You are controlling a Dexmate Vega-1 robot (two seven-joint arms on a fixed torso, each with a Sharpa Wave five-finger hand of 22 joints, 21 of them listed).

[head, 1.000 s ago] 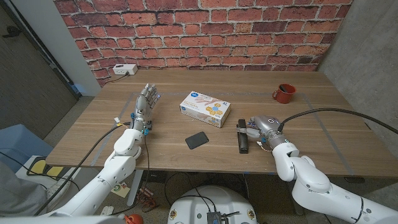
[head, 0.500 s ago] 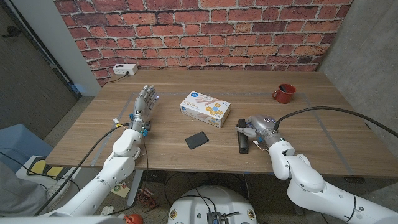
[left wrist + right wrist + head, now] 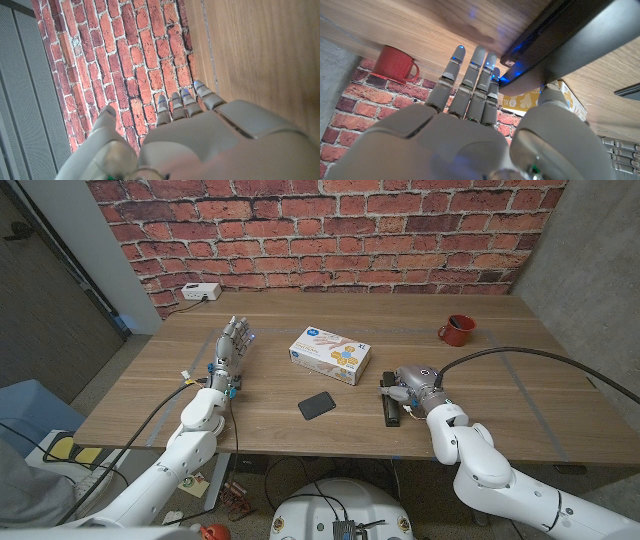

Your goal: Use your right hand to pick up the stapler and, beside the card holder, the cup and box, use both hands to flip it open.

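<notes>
The black stapler (image 3: 389, 402) lies on the wooden table (image 3: 500, 410), right of the black card holder (image 3: 318, 405) and in front of the glove box (image 3: 331, 355). My right hand (image 3: 411, 384) is at the stapler's far right side, fingers stretched out. In the right wrist view the fingertips (image 3: 492, 70) touch the stapler (image 3: 570, 35) and the thumb (image 3: 550, 97) lies against its side, with no grip closed around it. The red cup (image 3: 457, 330) stands at the back right. My left hand (image 3: 232, 350) stands upright at the left, fingers extended, holding nothing.
A white power strip (image 3: 201, 292) sits at the table's back left edge, against the brick wall (image 3: 330, 230). A black cable (image 3: 520, 360) runs from my right arm across the table's right side. The cup (image 3: 395, 62) and box (image 3: 540, 100) show beyond my right hand.
My right hand has lowered a little, closing slightly at the stapler. The left hand, box, cup and card holder have not moved.
</notes>
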